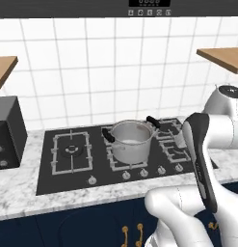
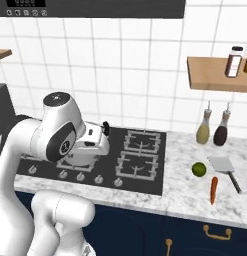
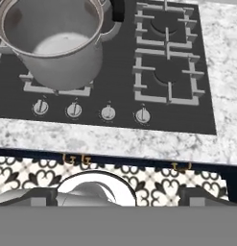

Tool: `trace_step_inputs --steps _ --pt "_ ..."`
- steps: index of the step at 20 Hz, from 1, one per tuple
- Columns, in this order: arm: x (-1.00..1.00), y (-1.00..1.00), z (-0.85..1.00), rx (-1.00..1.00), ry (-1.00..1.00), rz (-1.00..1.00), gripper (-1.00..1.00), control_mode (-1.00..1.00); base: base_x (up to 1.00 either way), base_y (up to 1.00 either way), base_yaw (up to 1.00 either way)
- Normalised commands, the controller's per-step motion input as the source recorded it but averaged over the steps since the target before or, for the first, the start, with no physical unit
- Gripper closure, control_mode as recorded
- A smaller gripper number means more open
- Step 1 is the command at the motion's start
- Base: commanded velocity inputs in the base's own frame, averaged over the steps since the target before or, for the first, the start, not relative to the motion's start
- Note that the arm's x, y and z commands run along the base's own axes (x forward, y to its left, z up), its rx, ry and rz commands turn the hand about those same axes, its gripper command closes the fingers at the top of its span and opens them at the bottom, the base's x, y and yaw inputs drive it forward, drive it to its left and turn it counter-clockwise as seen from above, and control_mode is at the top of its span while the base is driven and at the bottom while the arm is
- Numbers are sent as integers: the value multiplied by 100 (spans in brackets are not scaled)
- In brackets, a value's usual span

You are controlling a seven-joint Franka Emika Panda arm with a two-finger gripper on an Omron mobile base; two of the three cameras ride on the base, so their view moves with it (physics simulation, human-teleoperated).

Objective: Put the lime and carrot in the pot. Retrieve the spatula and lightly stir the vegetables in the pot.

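Black cooktop is spreading beyond the gripper, with the steel pot sitting on a burner ahead and to the left of it, seemingly empty and ready to receive the vegetables. Off to the gripper's right, the spatula, carrot and lime are lying close together on the marble counter, waiting to be picked up. Two sauce bottles are standing behind them; no label writing is legible. How far the fingers are standing apart, I cannot tell; nothing appears to be held.
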Motion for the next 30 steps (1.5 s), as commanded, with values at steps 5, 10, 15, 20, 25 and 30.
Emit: trace_step_inputs --steps 5,10,15,20,25,30 --pt "0 0 0 0 0 0 -100 100 -3 -57 -2" --pt "0 0 0 0 0 0 -100 100 -3 -69 -2" --pt "0 0 0 0 0 0 -100 100 2 -34 0" --pt "0 0 0 0 0 0 -100 100 61 -6 0" --pt "4 -28 -6 1 0 0 -100 -100 37 -19 0" --pt "0 -83 -38 0 5 -2 -100 -100 0 0 0"
